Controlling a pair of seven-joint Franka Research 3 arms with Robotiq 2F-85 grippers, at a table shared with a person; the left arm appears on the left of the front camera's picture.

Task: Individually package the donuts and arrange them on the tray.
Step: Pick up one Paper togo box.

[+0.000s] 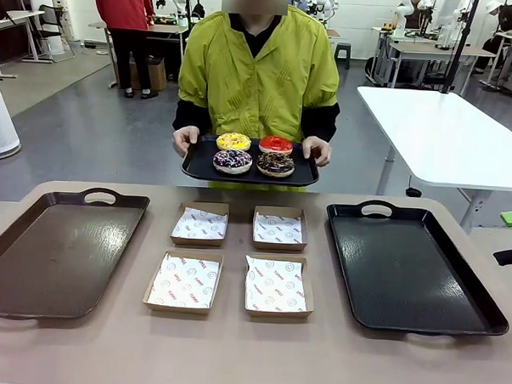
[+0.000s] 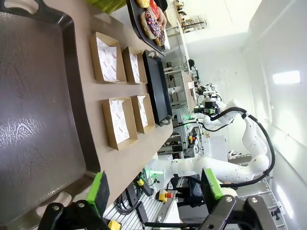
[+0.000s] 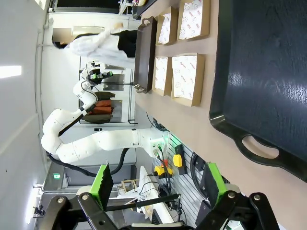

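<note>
Across the table a person holds a small black serving tray [image 1: 197, 167] with both hands. On it lie a yellow-iced donut [image 1: 233, 141], a red-iced donut [image 1: 276, 144] and two sprinkled donuts [image 1: 232, 161] [image 1: 276, 164], one of them chocolate. One sprinkled donut [image 2: 149, 23] also shows far off in the left wrist view. My left gripper [image 2: 154, 189] hangs open and empty off the near edge of the brown tray [image 2: 43, 96]. My right gripper [image 3: 157, 179] is open and empty too, short of the black tray [image 3: 268, 72] and its handle.
Four shallow cardboard boxes lined with printed paper [image 1: 199, 224] [image 1: 279, 229] [image 1: 184, 281] [image 1: 276, 286] sit in a square mid-table. A brown tray [image 1: 58, 251] lies left, a black tray [image 1: 414, 267] right. Another white table [image 1: 445, 132] stands behind right.
</note>
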